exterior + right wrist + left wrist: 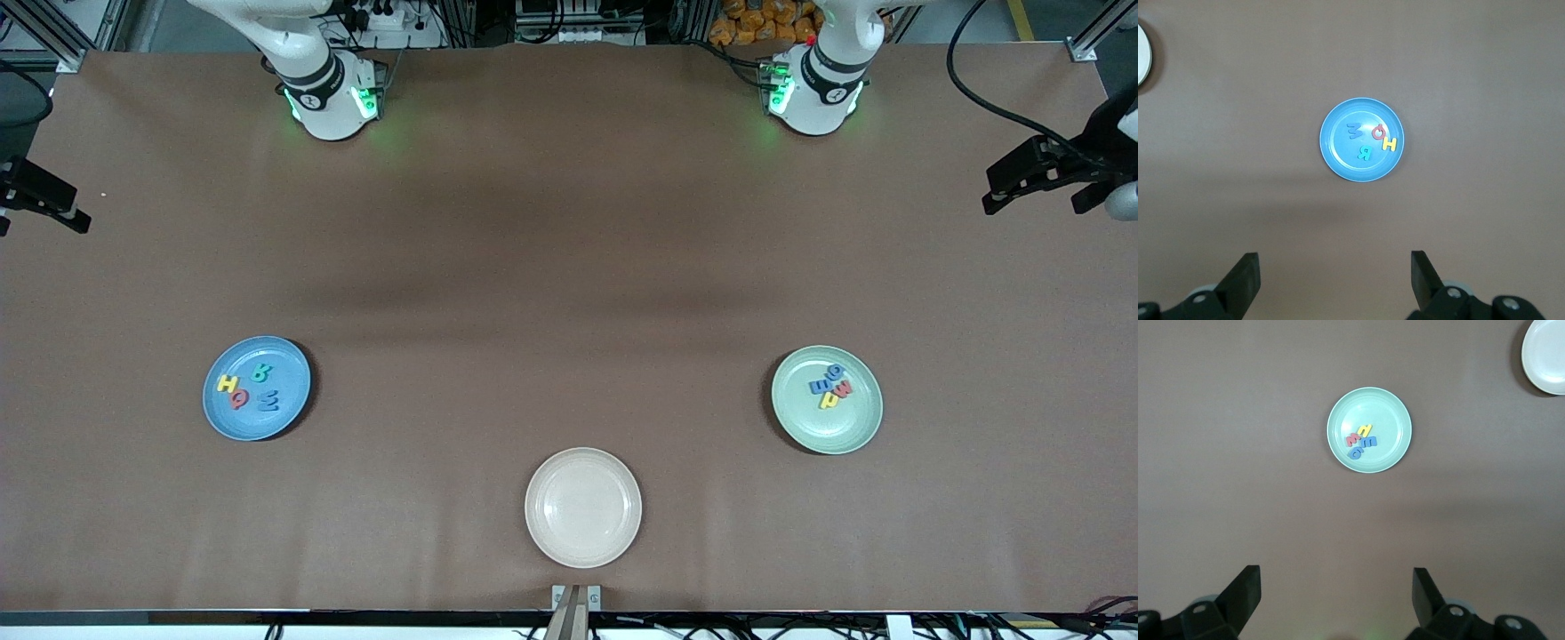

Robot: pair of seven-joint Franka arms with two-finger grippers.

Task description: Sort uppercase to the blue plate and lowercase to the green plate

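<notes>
The blue plate lies toward the right arm's end of the table. It holds the uppercase letters: yellow H, red Q, teal R and blue W. The green plate lies toward the left arm's end. It holds the lowercase letters: blue g, blue m, red w and yellow n. My left gripper is open and empty, high over bare table beside the green plate. My right gripper is open and empty, high beside the blue plate.
A cream plate with nothing on it sits near the table's front edge, between the two coloured plates. Both arms are drawn back to the table's ends: the left gripper at one side edge, the right gripper at the other.
</notes>
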